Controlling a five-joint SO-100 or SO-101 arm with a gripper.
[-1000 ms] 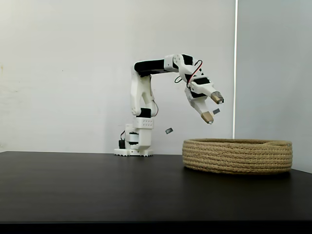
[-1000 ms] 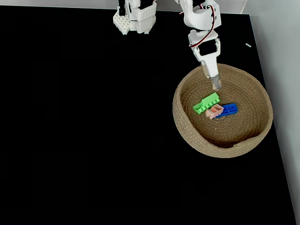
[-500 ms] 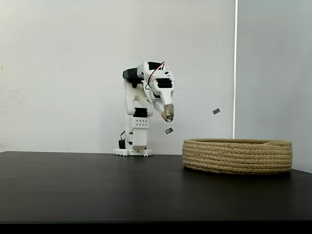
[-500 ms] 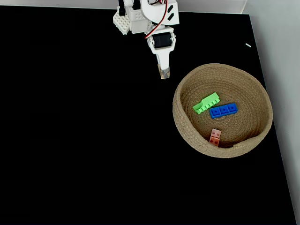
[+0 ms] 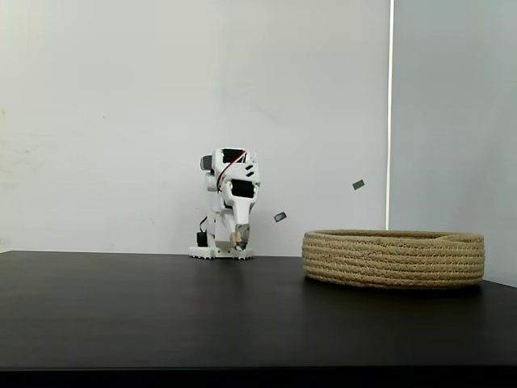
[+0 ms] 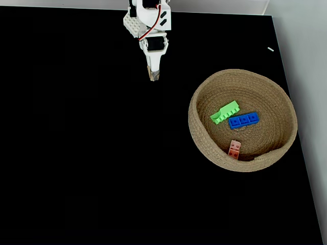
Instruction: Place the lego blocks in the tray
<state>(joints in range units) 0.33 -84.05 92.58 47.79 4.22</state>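
Note:
The coiled tan rope tray [image 6: 204, 148] [image 5: 393, 259] sits at the right of the black table. Inside it lie the green brick [image 6: 225, 112], the blue brick [image 6: 243, 120] just right of it, and the small pink brick [image 6: 234, 149] near the front wall. The white arm is folded back over its base at the table's far edge. My gripper [image 6: 154, 76] [image 5: 239, 240] points down at the table, well left of the tray, shut with nothing in it.
The arm's base [image 6: 134, 24] stands at the far edge of the black table [image 6: 92, 153]. A pale wall rises behind it, and the table's right edge runs just past the tray. Two small dark marks hang on the wall [image 5: 279, 217].
The arm has swung left from above the tray and folded down over its base. The gripper went from open to shut. The pink brick dropped to the tray's front wall.

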